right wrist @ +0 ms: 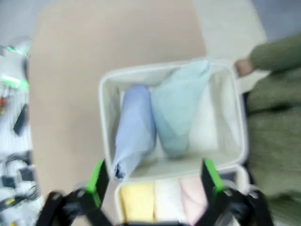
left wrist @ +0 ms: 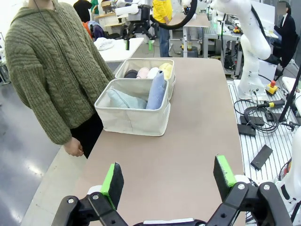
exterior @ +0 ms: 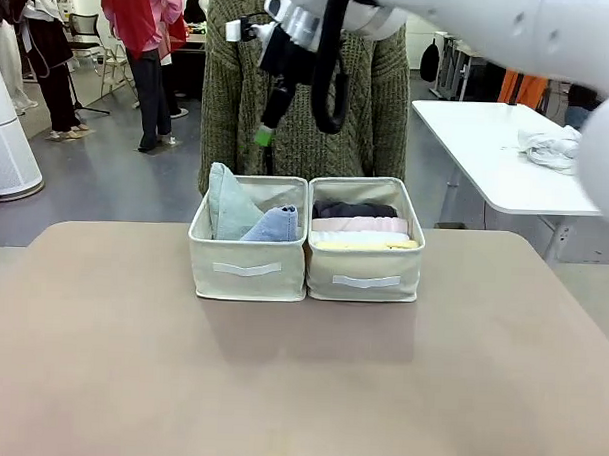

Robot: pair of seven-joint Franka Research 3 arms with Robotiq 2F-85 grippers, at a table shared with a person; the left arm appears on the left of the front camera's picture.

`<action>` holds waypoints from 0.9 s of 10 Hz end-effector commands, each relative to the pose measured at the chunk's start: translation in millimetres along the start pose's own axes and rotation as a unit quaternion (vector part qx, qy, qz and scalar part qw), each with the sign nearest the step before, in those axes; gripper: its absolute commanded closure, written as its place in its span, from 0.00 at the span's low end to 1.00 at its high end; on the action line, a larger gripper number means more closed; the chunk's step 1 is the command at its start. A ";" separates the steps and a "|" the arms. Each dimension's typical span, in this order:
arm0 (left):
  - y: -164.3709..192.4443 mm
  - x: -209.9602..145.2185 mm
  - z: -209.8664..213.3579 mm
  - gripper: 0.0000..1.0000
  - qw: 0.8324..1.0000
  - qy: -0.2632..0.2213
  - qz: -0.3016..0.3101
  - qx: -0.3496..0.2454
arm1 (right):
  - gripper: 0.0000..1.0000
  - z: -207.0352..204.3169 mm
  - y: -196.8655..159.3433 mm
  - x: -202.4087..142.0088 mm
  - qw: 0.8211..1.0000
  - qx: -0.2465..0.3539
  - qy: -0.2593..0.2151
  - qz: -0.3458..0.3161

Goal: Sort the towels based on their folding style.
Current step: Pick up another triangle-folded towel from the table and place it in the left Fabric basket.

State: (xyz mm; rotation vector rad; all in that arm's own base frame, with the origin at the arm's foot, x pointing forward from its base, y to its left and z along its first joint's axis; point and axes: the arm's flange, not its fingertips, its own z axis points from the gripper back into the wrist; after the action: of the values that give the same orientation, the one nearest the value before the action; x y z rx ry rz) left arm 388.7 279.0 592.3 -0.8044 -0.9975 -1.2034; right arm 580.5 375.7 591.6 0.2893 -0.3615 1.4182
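Two beige bins stand side by side at the table's far middle. The left bin (exterior: 247, 271) holds a pale blue-grey cone towel (exterior: 228, 202) and a periwinkle cone towel (exterior: 273, 225). In the right bin (exterior: 365, 275) lie dark grey (exterior: 353, 210), pink (exterior: 360, 224), white (exterior: 359, 236) and yellow (exterior: 364, 245) rolls. My right gripper (exterior: 266, 127) hangs open and holding nothing above the left bin; its blurred wrist view looks down on the periwinkle towel (right wrist: 136, 127) and the pale one (right wrist: 178, 108), fingers wide apart (right wrist: 153, 181). My left gripper (left wrist: 168, 176) is open over bare table, well short of the bins (left wrist: 131, 120).
A person in a green knit sweater (exterior: 304, 108) stands right behind the bins, one hand (left wrist: 74, 147) hanging at the table's far edge. A white table (exterior: 497, 155) at the back right carries a whitish cloth heap (exterior: 549, 147). The beige tabletop (exterior: 299, 378) in front of the bins is bare.
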 end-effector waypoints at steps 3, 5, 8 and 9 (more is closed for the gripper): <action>-2.3 1.2 0.3 0.00 1.000 0.000 -0.001 0.000 | 0.00 34.1 93.5 -86.6 0.997 -0.040 0.015 -0.057; -2.3 1.2 0.3 0.00 1.000 0.000 -0.001 0.000 | 0.00 60.1 108.7 -113.3 0.994 -0.066 0.014 -0.090; -2.3 1.2 0.3 0.00 1.000 0.000 -0.001 0.000 | 0.00 95.5 117.9 -148.4 0.987 -0.093 -0.010 -0.129; -2.3 1.2 0.3 0.00 1.000 0.000 -0.001 0.000 | 0.00 101.2 119.2 -153.6 0.987 -0.095 -0.013 -0.131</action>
State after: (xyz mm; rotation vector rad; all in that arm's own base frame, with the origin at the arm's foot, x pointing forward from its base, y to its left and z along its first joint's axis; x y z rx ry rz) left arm 388.7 279.2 592.0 -0.8046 -0.9974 -1.2027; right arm 445.0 210.1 628.2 0.1644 -0.4219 1.1373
